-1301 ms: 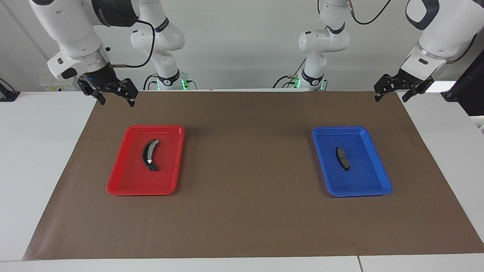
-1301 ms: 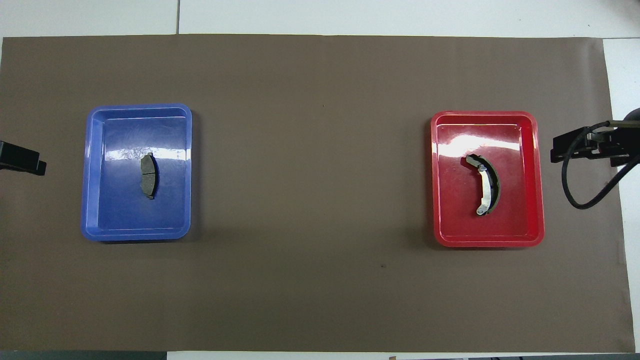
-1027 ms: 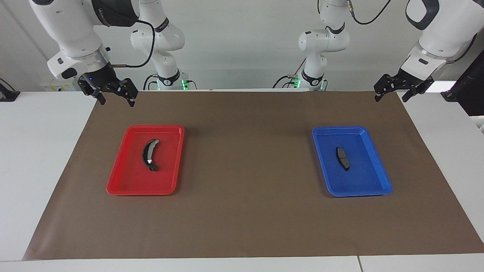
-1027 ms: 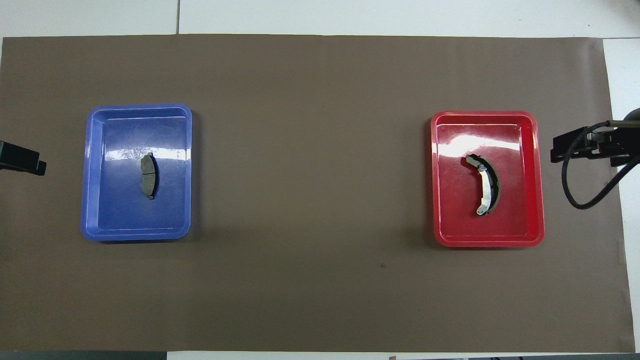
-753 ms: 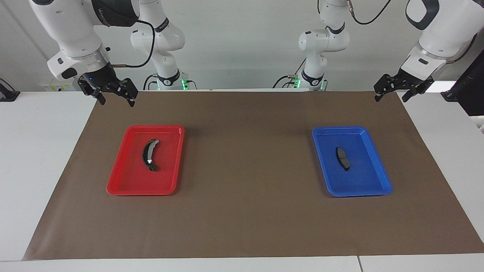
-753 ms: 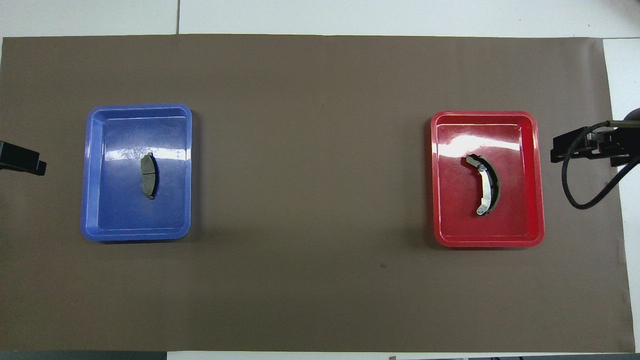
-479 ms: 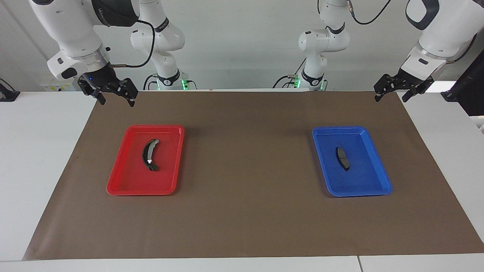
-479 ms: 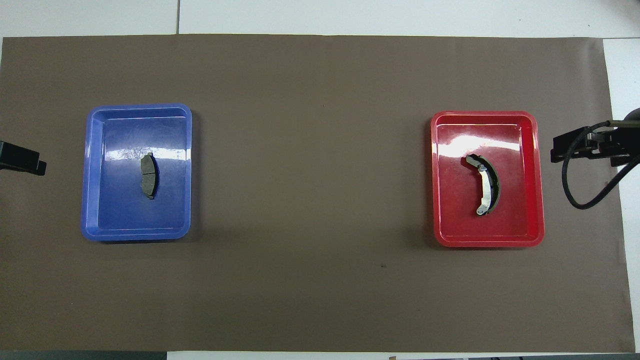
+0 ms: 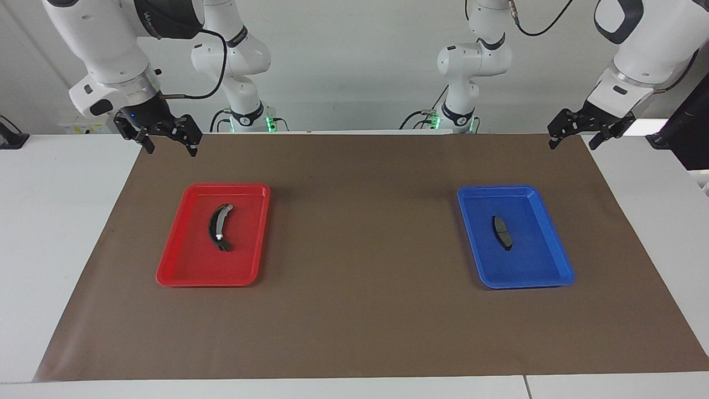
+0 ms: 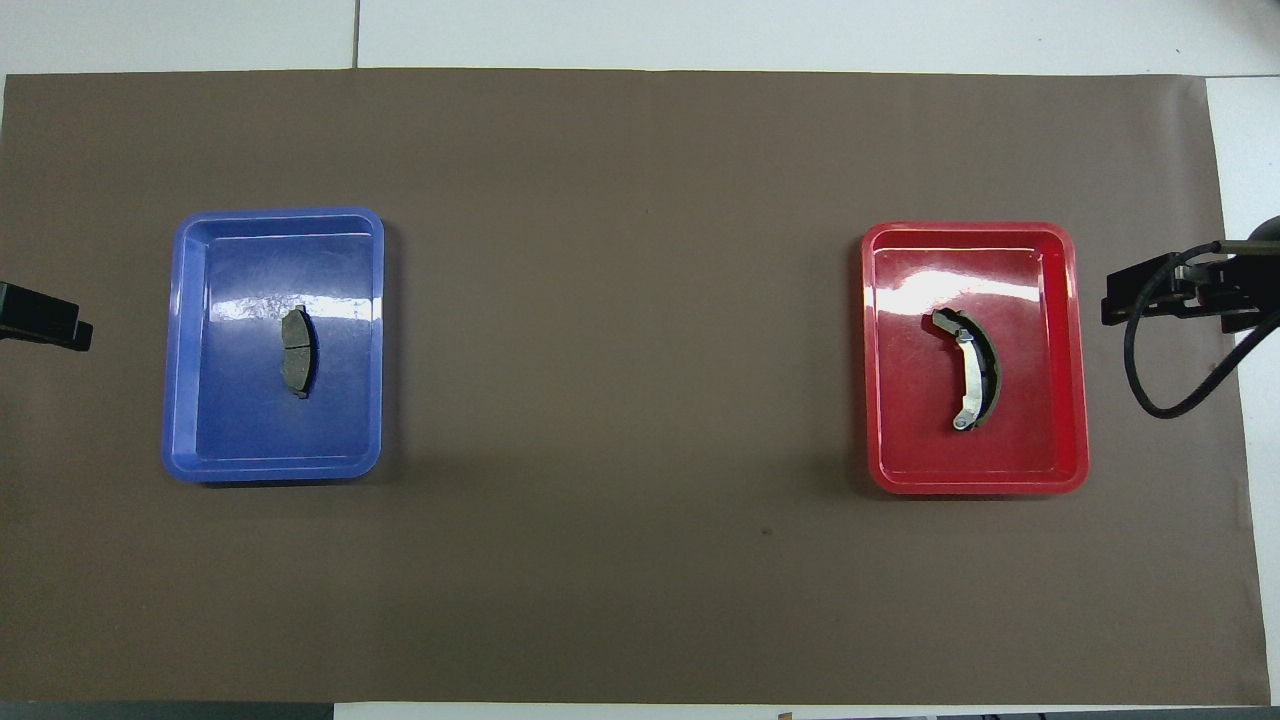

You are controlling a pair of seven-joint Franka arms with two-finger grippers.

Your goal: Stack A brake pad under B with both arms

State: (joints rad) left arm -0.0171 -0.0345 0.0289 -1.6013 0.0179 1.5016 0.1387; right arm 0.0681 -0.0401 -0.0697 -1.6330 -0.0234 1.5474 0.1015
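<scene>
The A brake pad (image 9: 502, 232) (image 10: 297, 352), small, flat and dark grey, lies in the middle of a blue tray (image 9: 498, 188) (image 10: 275, 214) toward the left arm's end of the table. B (image 9: 218, 227) (image 10: 975, 372), a longer curved black shoe with a grey inner band and silvery ends, lies in a red tray (image 9: 227, 187) (image 10: 965, 228) toward the right arm's end. My left gripper (image 9: 572, 144) hangs open and empty near the middle of the mat's edge beside the blue tray. Open and empty too, my right gripper (image 9: 171, 149) hovers near the middle of the mat's edge at its own end, beside the red tray.
A brown mat (image 9: 360, 249) covers most of the white table (image 9: 55, 221), and both trays sit on it with a wide bare stretch between them. A black cable (image 10: 1150, 390) loops down from the right arm's wrist.
</scene>
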